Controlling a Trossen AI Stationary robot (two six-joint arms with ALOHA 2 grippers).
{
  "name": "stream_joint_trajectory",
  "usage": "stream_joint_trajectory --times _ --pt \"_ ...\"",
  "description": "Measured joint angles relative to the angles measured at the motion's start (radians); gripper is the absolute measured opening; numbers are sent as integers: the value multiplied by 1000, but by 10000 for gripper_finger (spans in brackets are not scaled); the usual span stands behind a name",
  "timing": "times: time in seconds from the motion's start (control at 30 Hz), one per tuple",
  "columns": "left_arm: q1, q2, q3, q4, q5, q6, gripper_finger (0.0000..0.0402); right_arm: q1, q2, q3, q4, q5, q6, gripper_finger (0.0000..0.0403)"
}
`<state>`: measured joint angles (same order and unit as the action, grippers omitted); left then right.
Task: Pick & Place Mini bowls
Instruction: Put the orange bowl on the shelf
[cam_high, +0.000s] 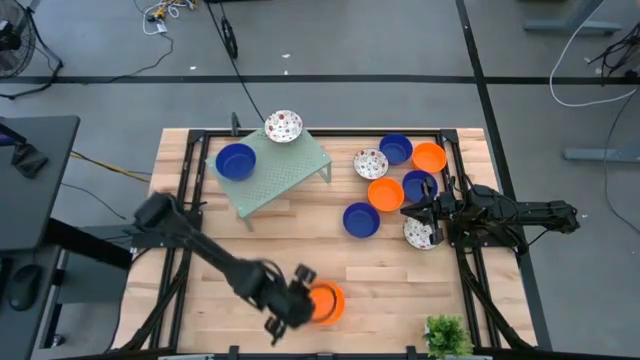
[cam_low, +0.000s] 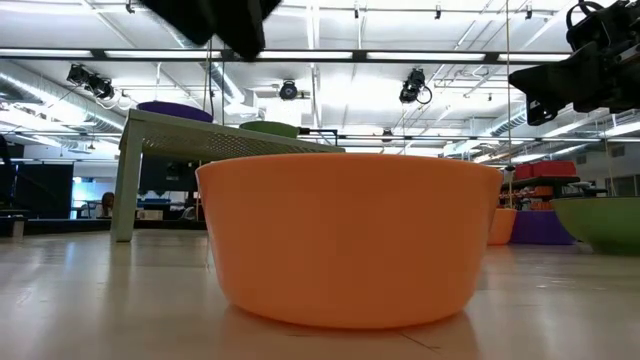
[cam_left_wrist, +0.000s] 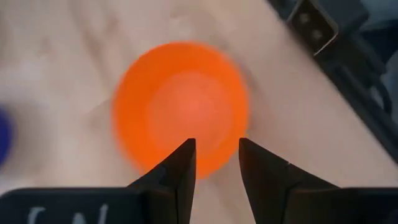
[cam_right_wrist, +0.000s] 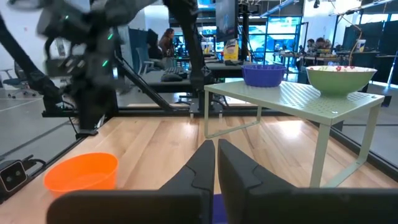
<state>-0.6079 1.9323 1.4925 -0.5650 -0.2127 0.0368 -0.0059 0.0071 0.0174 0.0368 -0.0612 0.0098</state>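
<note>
Bowls lie scattered across a wooden surface (cam_high: 200, 300), seen from above. I have the left pincer (cam_high: 300, 300) low at the near edge, right beside a lone orange bowl (cam_high: 328, 303) that sits flat on the wood, well apart from the others. In the left wrist view its two fingers (cam_left_wrist: 180, 165) stand apart with a clear gap, their tips over the bowl's near rim; nothing is clamped.

Farther back stands a pale green rack (cam_high: 285, 170), carrying a blue bowl (cam_high: 236, 161) and a speckled bowl (cam_high: 284, 126). To its right a cluster of blue, orange and speckled bowls (cam_high: 385, 193) rests on the wood.

The right pincer (cam_high: 418, 212) waits beside that cluster, its fingers pressed together and holding nothing I can see.

I judge the step in hand to be the pick of the lone orange bowl, with the grasp not yet made. The next move, as I read it, calls for setting one finger inside the rim and one outside, then pinching the wall firmly before lifting. The bowl is shallow and smooth, so a grip that only grazes the rim could let it slide or tip.
</note>
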Motion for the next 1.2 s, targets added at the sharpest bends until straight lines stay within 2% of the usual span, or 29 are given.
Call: stream_joint_trajectory --times 0.23,0.4,0.9,1.2 --pt "-37 109 0 195 -2 -25 159 0 0 0 0 0 0 23" --pt "-32 129 0 200 -24 -55 163 0 0 0 0 0 0 23" --pt "-33 140 0 169 -23 -105 96 0 0 0 0 0 0 23" --pt "-33 145 0 157 -33 -105 83 0 0 0 0 0 0 23"
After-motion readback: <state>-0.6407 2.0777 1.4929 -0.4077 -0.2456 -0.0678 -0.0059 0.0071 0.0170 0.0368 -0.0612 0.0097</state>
